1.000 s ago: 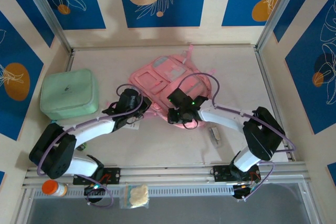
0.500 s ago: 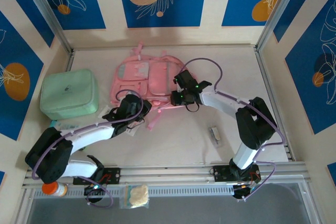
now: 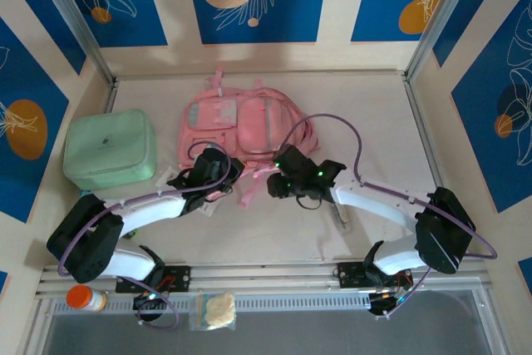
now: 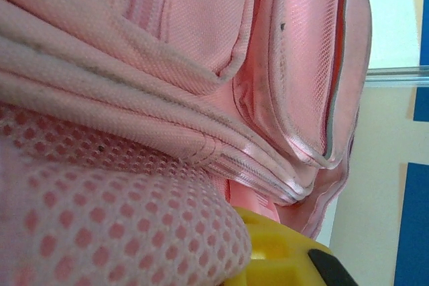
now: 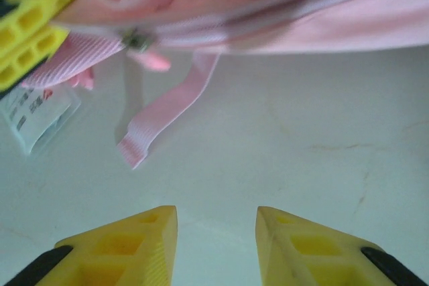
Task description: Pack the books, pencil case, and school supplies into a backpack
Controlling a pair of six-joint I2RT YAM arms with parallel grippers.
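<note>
The pink backpack (image 3: 241, 122) lies flat at the back middle of the table, front pockets up. My left gripper (image 3: 221, 179) is shut on its near edge. In the left wrist view pink mesh fabric (image 4: 100, 219) covers one finger beside the yellow finger (image 4: 281, 256). My right gripper (image 3: 274, 186) hovers just off the backpack's near right corner. It is open over bare table (image 5: 216, 232), with nothing between its fingers. A loose pink strap (image 5: 167, 108) lies ahead of it. The small grey-white school supply (image 3: 340, 214) lies under my right forearm. The books and pencil case are out of view.
A padded mint-green zip case (image 3: 110, 149) stands at the left. An orange-capped bottle (image 3: 86, 298) and a small clear bag (image 3: 214, 309) sit by the near rail. A white label tag (image 5: 33, 115) hangs from the backpack near my left finger (image 5: 27, 28).
The backpack has swung left and straightened out. My right gripper has come off it and drawn back toward the near side. The left gripper keeps its hold.
</note>
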